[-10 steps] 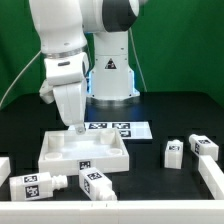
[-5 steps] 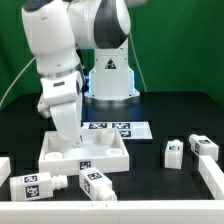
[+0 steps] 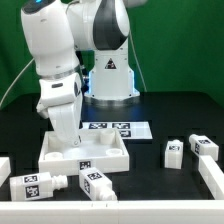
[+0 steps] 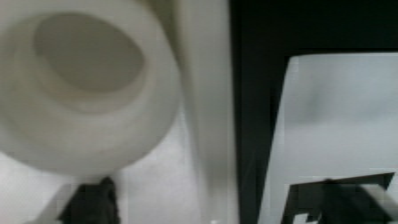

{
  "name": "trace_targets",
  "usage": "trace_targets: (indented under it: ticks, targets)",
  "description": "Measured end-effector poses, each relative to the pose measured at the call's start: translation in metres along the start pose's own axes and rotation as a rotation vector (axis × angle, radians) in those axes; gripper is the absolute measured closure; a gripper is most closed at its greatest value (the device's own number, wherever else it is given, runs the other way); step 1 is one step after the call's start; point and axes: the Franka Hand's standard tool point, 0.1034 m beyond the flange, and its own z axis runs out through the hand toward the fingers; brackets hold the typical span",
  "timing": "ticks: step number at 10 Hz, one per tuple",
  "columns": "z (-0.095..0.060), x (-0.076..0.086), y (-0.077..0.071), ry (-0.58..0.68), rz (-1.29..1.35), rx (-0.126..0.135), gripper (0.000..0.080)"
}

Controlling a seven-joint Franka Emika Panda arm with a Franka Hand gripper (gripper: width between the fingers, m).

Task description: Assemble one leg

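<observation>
Black tabletop [image 3: 150, 190] carries all parts; two-finger gripper [image 3: 70, 134] stands low over the far corner of the large flat white square piece with raised corner sockets [image 3: 110, 156], on the exterior view's left; its fingers are parted; whether they are closing cannot be told. No leg is visibly held; the nearest small white squarish plastic leg with a square tag [image 3: 95, 183] lies just in front of that piece; others lie well apart. Judged light, stiff, smooth and somewhat slippery; grip across two opposite flat faces near mid-length.
</observation>
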Motion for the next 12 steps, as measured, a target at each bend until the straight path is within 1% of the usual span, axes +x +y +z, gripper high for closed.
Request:
trace_targets:
  ticks: [1,2,3,4,5,8,9,10,11,12]
  targets:
    - [-0.002,-0.001,0.001,-0.002,0.011,0.004,0.0430]
    - [-0.006,-0.002,0.005,-0.015,0.004,0.000,0.0564]
    - [-0.008,-0.003,0.006,-0.024,-0.009,-0.002,0.0564]
    - [-0.008,-0.003,0.006,-0.024,-0.009,-0.003,0.0731]
    - [-0.008,-0.003,0.007,-0.025,-0.008,-0.006,0.0744]
    - [-0.008,-0.003,0.007,-0.025,-0.008,-0.006,0.0744]
    - [-0.009,-0.002,0.009,-0.029,-0.013,-0.008,0.0744]
    - [-0.013,0.003,0.018,-0.043,-0.025,-0.014,0.0744]
    - [-0.016,0.012,0.028,-0.055,-0.031,-0.022,0.0744]
    - [-0.016,0.022,0.035,-0.056,-0.031,-0.027,0.0744]
